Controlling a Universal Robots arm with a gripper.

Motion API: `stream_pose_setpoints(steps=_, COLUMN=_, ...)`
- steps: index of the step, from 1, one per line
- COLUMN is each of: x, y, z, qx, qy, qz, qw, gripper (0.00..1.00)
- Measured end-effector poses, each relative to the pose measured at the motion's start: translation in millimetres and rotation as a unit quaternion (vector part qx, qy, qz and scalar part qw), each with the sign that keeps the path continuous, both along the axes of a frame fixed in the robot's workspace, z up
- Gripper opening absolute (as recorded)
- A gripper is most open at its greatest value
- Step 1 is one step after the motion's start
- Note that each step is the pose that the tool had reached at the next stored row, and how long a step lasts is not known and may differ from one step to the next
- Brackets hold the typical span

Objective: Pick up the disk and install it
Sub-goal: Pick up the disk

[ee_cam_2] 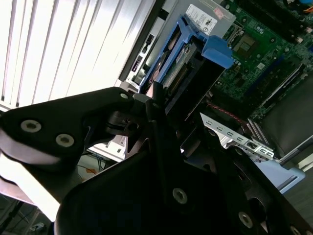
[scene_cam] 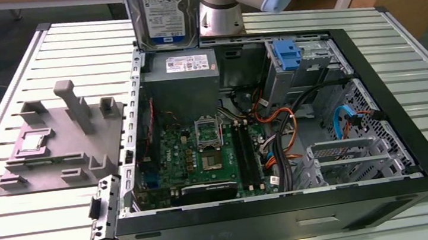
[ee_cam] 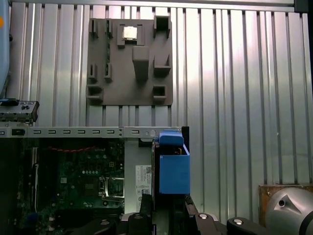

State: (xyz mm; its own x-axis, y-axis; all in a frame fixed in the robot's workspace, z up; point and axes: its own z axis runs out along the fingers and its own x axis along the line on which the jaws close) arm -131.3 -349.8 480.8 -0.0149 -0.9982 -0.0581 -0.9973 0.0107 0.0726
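Observation:
The disk (scene_cam: 162, 15), a silver drive with a white-and-blue label in a blue carrier, hangs upright in the air above the far edge of the open computer case (scene_cam: 406, 135), over the power-supply corner. In both wrist views the gripper (ee_cam_2: 164, 105) (ee_cam: 168, 205) is shut on the disk (ee_cam_2: 178, 61), whose blue carrier (ee_cam: 173, 174) juts out from between the black fingers (ee_cam_2: 155, 100). The case's motherboard (ee_cam: 78, 181) lies below it.
A grey power-supply box (scene_cam: 181, 75) sits in the case under the disk. A bare blue bracket (scene_cam: 288, 55) stands in the drive bay, and a metal cage (scene_cam: 353, 159) lies near the front. A grey fixture block (scene_cam: 56, 136) rests on the slatted table (scene_cam: 19, 236) at the exterior view's left.

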Motion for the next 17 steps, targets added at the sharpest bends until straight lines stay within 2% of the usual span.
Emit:
stream_pose_setpoints(steps=12, x=33.7, y=0.0, z=-0.8, qx=-0.0013, qy=0.0073, qz=0.0, qw=1.0, gripper=0.35)
stream_pose_setpoints(steps=17, x=40.3, y=-0.7, z=-1.0, qx=-0.0014, qy=0.0082, qz=0.0, qw=1.0, gripper=0.35)
